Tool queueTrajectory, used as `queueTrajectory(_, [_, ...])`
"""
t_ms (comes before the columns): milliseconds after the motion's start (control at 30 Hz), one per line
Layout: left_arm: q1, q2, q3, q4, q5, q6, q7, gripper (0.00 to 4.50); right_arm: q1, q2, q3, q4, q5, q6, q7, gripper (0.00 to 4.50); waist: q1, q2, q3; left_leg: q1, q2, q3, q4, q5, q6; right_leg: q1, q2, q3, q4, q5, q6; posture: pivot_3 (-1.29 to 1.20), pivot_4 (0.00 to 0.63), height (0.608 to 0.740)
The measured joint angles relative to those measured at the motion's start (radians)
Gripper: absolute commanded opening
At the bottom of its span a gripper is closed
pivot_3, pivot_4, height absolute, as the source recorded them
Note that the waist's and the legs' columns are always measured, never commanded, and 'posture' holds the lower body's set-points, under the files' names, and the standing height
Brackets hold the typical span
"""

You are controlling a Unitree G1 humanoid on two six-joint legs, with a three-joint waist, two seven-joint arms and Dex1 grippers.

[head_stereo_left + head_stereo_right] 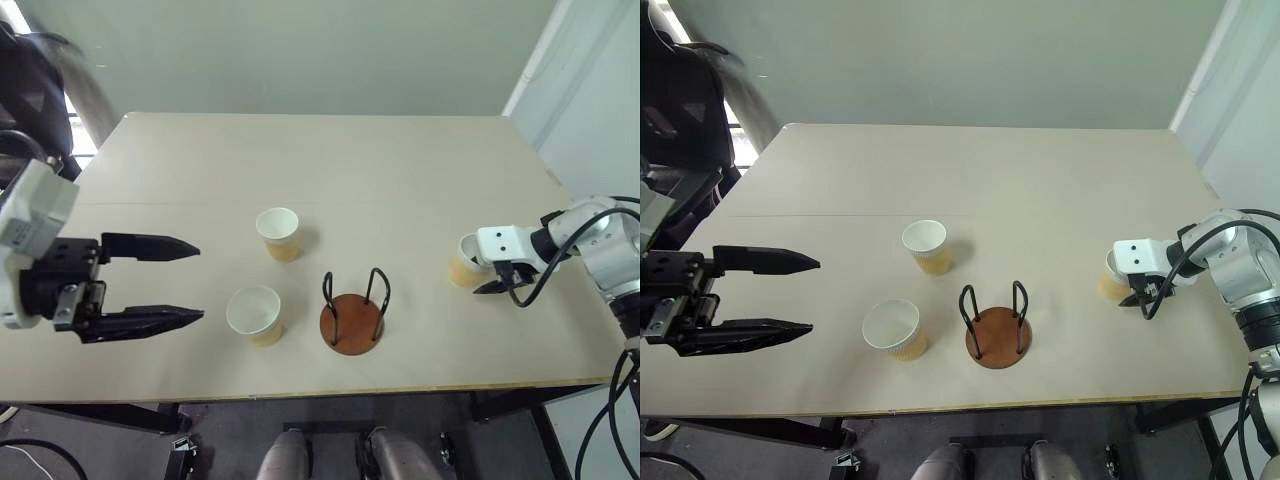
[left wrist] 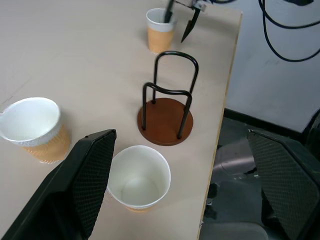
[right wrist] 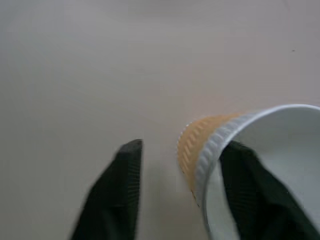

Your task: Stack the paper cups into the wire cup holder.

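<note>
Left gripper (image 1: 195, 282): nearest the camera, well to the left of the wire cup holder, off the table; jaws wide apart and empty, apparently waiting its turn.
Wire cup holder (image 1: 352, 322): near the front edge of the table (image 1: 400, 170); round reddish-brown disc base, wood-like, two upright black wire loops, nothing inside. The loops look meant to keep a stack upright.
Nearest cup (image 1: 253, 314): just left of the holder, upright, mouth up; white smooth inside, tan ribbed wall, tapered.
Second cup (image 1: 279, 233): behind and left of the holder, upright, same make.
Third cup (image 1: 467, 262): well right of the holder.
Right gripper (image 1: 504, 284): at the third cup; one finger inside the rim, the other outside, jaws part-closed; whether they pinch the wall, cannot tell.
</note>
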Motion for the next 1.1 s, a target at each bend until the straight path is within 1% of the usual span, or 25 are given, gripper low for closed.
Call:
queueTrajectory(33, [-0.01, 0.017, 0.014, 0.012, -0.001, 0.003, -0.004, 4.5, -0.002, 0.0, 0.0, 0.008, -0.001, -0.003, -0.001, 1.0, 0.0, 0.0, 0.0, 0.0, 0.0, 0.0, 0.0, 0.0, 0.0, 0.0, 0.0, 0.0, 0.0, 0.0, 0.0, 0.0, 0.15, 0.74])
queueTrajectory(67, [-0.023, 0.033, 0.028, 0.019, -0.002, 0.006, -0.008, 4.5, -0.004, 0.0, 0.0, 0.014, -0.002, -0.008, -0.002, 0.73, 0.0, 0.0, 0.0, 0.0, 0.0, 0.0, 0.0, 0.0, 0.0, 0.0, 0.0, 0.0, 0.0, 0.0, 0.0, 0.0, 0.15, 0.74])
queueTrajectory(100, [-0.036, 0.051, 0.043, 0.027, -0.002, 0.007, -0.014, 4.5, -0.005, 0.0, 0.0, 0.02, -0.007, -0.013, -0.002, 0.32, 0.0, 0.0, 0.0, 0.0, 0.0, 0.0, 0.0, 0.0, 0.0, 0.0, 0.0, 0.0, 0.0, 0.0, 0.0, 0.0, 0.15, 0.74])
queueTrajectory(133, [-0.04, 0.061, 0.055, 0.032, 0.0, 0.007, -0.024, 4.5, -0.005, 0.0, 0.0, 0.024, -0.009, -0.015, -0.002, 0.05, 0.0, 0.0, 0.0, 0.0, 0.0, 0.0, 0.0, 0.0, 0.0, 0.0, 0.0, 0.0, 0.0, 0.0, 0.0, 0.0, 0.15, 0.74])
queueTrajectory(400, [-0.02, 0.089, 0.074, 0.049, 0.045, 0.007, -0.095, 4.5, -0.014, 0.002, 0.0, 0.04, -0.02, -0.034, 0.0, 0.05, 0.0, 0.0, 0.0, 0.0, 0.0, 0.0, 0.0, 0.0, 0.0, 0.0, 0.0, 0.0, 0.0, 0.0, 0.0, 0.0, 0.15, 0.74])
queueTrajectory(500, [0.002, 0.089, 0.081, 0.046, 0.06, 0.01, -0.117, 4.5, -0.029, 0.002, 0.0, 0.036, 0.0, -0.031, 0.033, 0.05, -0.001, 0.0, 0.0, 0.0, 0.0, 0.0, 0.0, 0.0, 0.0, 0.0, 0.0, 0.0, 0.0, 0.0, 0.0, 0.0, 0.15, 0.74])
queueTrajectory(533, [0.021, 0.088, 0.086, 0.042, 0.068, 0.016, -0.123, 4.5, -0.037, -0.007, 0.001, 0.018, 0.046, -0.017, 0.06, 0.05, -0.002, 0.001, 0.0, -0.001, 0.0, 0.0, -0.001, 0.0, 0.0, -0.001, 0.0, 0.0, 0.0, 0.0, -0.001, 0.0, 0.15, 0.74])
queueTrajectory(600, [0.069, 0.086, 0.1, 0.023, 0.09, 0.03, -0.149, 4.5, -0.065, -0.059, 0.004, -0.052, 0.194, 0.031, 0.1, 0.05, -0.002, 0.005, 0.003, -0.003, 0.0, 0.0, -0.001, 0.0, 0.0, -0.002, 0.0, 0.0, -0.001, -0.001, -0.001, 0.0, 0.15, 0.74])
queueTrajectory(667, [0.1, 0.081, 0.125, -0.001, 0.101, 0.049, -0.163, 4.5, -0.13, -0.132, 0.006, -0.125, 0.361, 0.08, 0.111, 0.05, -0.003, 0.005, 0.003, -0.004, 0.0, 0.001, -0.001, 0.0, 0.0, -0.002, 0.0, 0.0, -0.001, -0.003, -0.002, 0.0, 0.15, 0.74])
queueTrajectory(733, [0.11, 0.079, 0.148, -0.015, 0.105, 0.062, -0.172, 4.5, -0.216, -0.169, 0.005, -0.182, 0.499, 0.118, 0.115, 0.05, -0.004, 0.004, 0.002, -0.002, 0.0, 0.001, -0.002, 0.0, 0.0, -0.001, 0.001, 0.0, -0.001, -0.005, -0.003, 0.0, 0.15, 0.74])
queueTrajectory(800, [0.115, 0.079, 0.159, -0.019, 0.108, 0.067, -0.178, 4.5, -0.295, -0.165, 0.004, -0.227, 0.618, 0.157, 0.117, 0.05, -0.008, 0.003, 0.002, -0.001, 0.0, 0.001, -0.002, 0.0, 0.0, 0.0, 0.001, 0.0, 0.0, -0.01, -0.011, 0.0, 0.15, 0.74])
queueTrajectory(867, [0.117, 0.078, 0.16, -0.022, 0.108, 0.068, -0.178, 4.5, -0.342, -0.152, 0.004, -0.26, 0.712, 0.195, 0.117, 0.05, -0.01, 0.003, 0.002, -0.001, 0.0, 0.001, -0.002, 0.0, 0.0, 0.0, 0.001, 0.0, 0.0, -0.01, -0.011, 0.0, 0.15, 0.74])
queueTrajectory(933, [0.118, 0.072, 0.16, -0.027, 0.108, 0.068, -0.177, 4.5, -0.353, -0.143, 0.009, -0.309, 0.798, 0.229, 0.118, 0.05, -0.011, 0.003, 0.002, -0.001, 0.0, 0.001, -0.001, 0.0, 0.0, 0.0, 0.001, 0.0, 0.0, -0.01, -0.011, 0.0, 0.15, 0.74])
queueTrajectory(1000, [0.118, 0.068, 0.16, -0.029, 0.109, 0.067, -0.175, 4.5, -0.351, -0.104, 0.022, -0.369, 0.842, 0.256, 0.118, 0.05, -0.012, 0.003, 0.002, 0.0, 0.0, 0.0, -0.001, 0.0, 0.0, 0.001, 0.001, 0.0, 0.0, -0.01, -0.011, 0.0, 0.15, 0.74])
queueTrajectory(1100, [0.119, 0.061, 0.16, -0.033, 0.11, 0.067, -0.172, 4.5, -0.317, -0.024, 0.05, -0.431, 0.843, 0.278, 0.118, 0.05, -0.014, 0.002, 0.001, 0.0, 0.0, 0.0, 0.0, 0.0, 0.0, 0.001, 0.001, 0.0, 0.0, -0.01, -0.011, 0.0, 0.15, 0.74])
